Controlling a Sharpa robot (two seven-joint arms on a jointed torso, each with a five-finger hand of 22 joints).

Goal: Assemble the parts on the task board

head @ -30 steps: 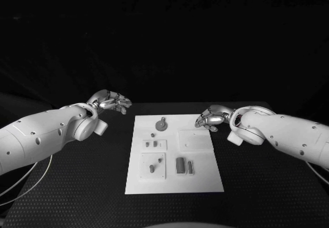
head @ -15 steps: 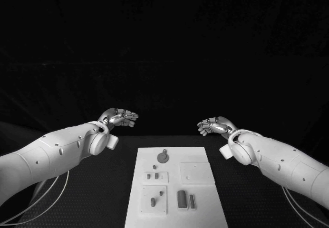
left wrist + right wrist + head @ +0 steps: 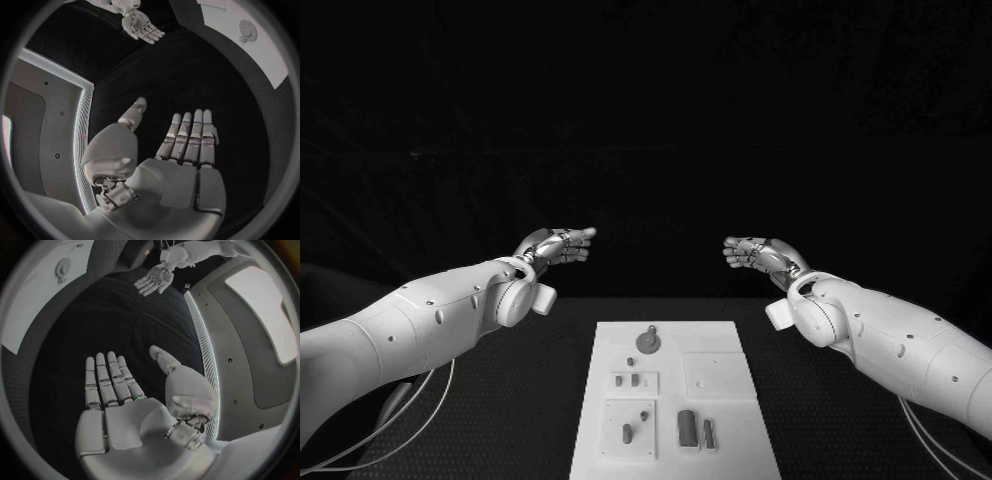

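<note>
One task board (image 3: pixel 678 400), a flat white rectangular plate, is seen lying lengthwise on the black, finely textured table (image 3: pixel 531 420), between the two arms. At its near end, one raised square tile (image 3: pixel 629 428) is seen on the left, carrying small grey pegs. Just right of it, two upright grey parts are counted: a wider block (image 3: pixel 687 429) and a slimmer bar (image 3: pixel 710 433), set side by side without touching. Further along, a smaller tile (image 3: pixel 633 381) holds two short grey pieces, and a plain square tile (image 3: pixel 715 376) is placed beside it. At the far end, one round grey disc with a stem (image 3: pixel 648 341) is located.

Beyond the board, two white, smooth-shelled arms are raised above the table. The left hand (image 3: pixel 560 245) is held flat, its silver fingers extended and nothing grasped. The right hand (image 3: pixel 760 253) is likewise spread, palm bare, with nothing held.
</note>
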